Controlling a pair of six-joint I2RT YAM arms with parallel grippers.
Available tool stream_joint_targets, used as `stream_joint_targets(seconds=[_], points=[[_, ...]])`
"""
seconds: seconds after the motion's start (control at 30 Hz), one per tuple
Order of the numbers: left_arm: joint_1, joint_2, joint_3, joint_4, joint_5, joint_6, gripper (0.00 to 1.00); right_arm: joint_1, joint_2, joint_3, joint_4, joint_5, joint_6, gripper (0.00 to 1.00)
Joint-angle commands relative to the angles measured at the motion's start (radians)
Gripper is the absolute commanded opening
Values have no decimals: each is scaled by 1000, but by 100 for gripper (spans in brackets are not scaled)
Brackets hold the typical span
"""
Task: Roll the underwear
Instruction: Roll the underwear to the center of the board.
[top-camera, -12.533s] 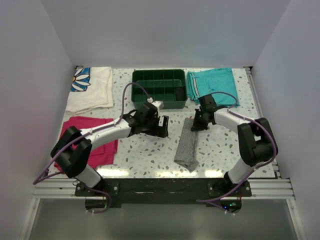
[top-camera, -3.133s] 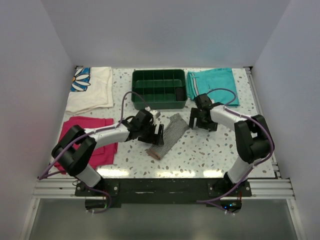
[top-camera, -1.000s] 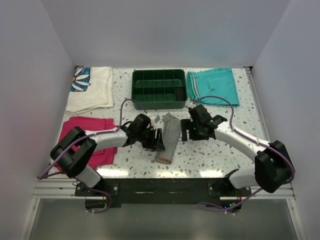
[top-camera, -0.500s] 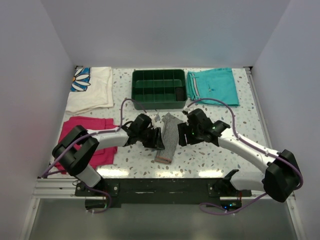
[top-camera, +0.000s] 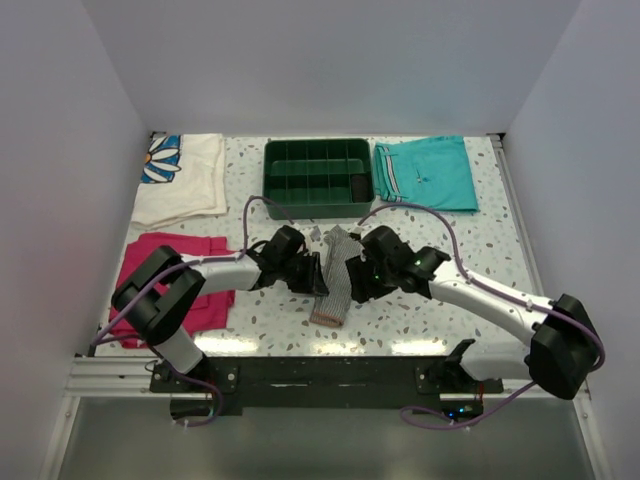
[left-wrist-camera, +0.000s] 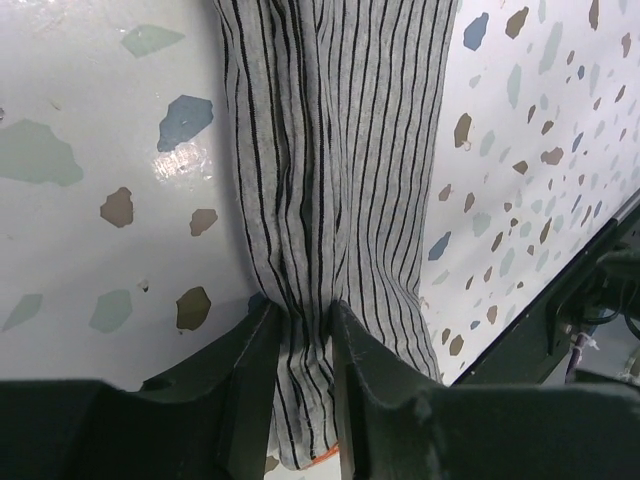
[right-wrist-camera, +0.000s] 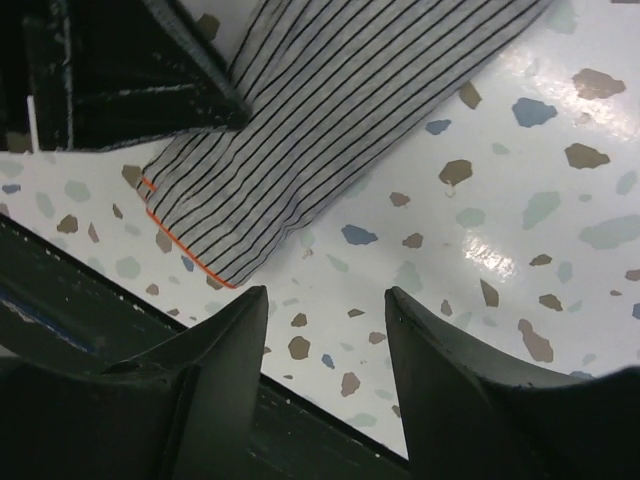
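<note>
The underwear (left-wrist-camera: 340, 150) lies as a long strip running near to far, between both arms. The left gripper (left-wrist-camera: 301, 325) pinches a fold close to its near end. The right gripper (right-wrist-camera: 325, 310), half open and empty, sits just right of it.

A green tray (top-camera: 318, 210) sits far back on the speckled table (top-camera: 500, 250); teal shorts (top-camera: 425, 172) lie just beside it, rightward. At the left edge lies a flowered white cloth (top-camera: 190, 180); a magenta cloth (top-camera: 175, 248) lies nearer.

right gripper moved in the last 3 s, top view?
Yes. The right gripper has shifted left and toward the near edge, farther from the green tray, and is now beside the underwear.
</note>
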Motion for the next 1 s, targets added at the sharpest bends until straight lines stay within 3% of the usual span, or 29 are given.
stream_joint_targets(seconds=[0.0, 0.13, 0.4, 0.73, 0.97], points=[[3, 39, -4, -54, -71, 16, 30, 67, 19, 24, 16, -26, -64, 48], [6, 45, 8, -77, -77, 37, 26, 122, 51, 46, 11, -25, -100, 41], [9, 71, 27, -97, -73, 63, 22, 199, 131, 112, 22, 1, -148, 39], [14, 122, 45, -123, -65, 75, 17, 262, 209, 126, 95, 10, -200, 45], [19, 153, 56, -124, -54, 85, 2, 300, 234, 121, 118, 21, -222, 55]])
